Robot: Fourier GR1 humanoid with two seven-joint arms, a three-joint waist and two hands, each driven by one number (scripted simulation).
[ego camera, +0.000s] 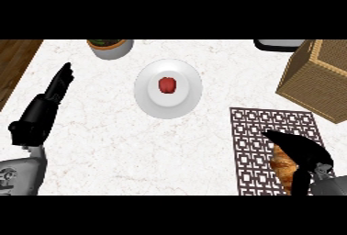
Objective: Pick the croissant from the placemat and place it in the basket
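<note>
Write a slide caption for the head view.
Right hand at the croissant on the placemat, wicker basket beyond; left hand rests open at left.

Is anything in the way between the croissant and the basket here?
Nothing visible is. The croissant lies on the placemat, partly under the right hand. The basket stands beyond the placemat's far right corner, with only bare mat between them. The plate sits off to the left, outside that path.
</note>
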